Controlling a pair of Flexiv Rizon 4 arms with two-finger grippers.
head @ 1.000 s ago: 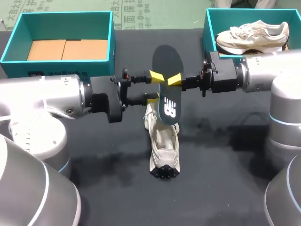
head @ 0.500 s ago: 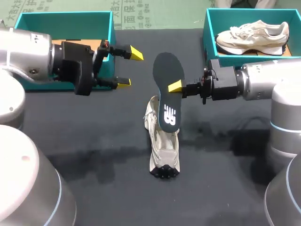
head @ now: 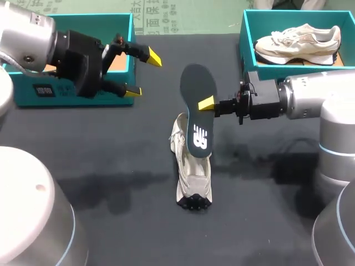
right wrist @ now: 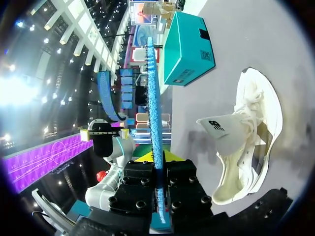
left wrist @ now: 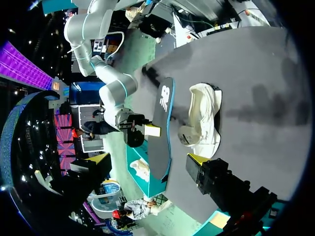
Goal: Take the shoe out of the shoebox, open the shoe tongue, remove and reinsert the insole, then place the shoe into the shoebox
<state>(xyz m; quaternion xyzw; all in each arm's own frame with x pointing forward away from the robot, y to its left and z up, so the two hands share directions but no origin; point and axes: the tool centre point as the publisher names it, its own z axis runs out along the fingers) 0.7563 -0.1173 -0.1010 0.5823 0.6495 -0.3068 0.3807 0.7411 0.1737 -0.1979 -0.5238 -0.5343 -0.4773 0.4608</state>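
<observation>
Insole [head: 197, 83] pinched in right hand [head: 206, 103]; two shoes [head: 193, 177], two shoeboxes [head: 77, 16].

Black table [head: 111, 166] holds shoe [head: 194, 185], left shoebox [head: 83, 30] and right shoebox [head: 250, 33].

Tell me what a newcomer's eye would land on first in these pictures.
The dark insole is held roughly flat, pinched by the right gripper, one end over the pale shoe lying in the middle of the black table. Next, the left gripper hangs wide open before the teal shoebox at far left. A second shoe sits in the far-right box.
</observation>
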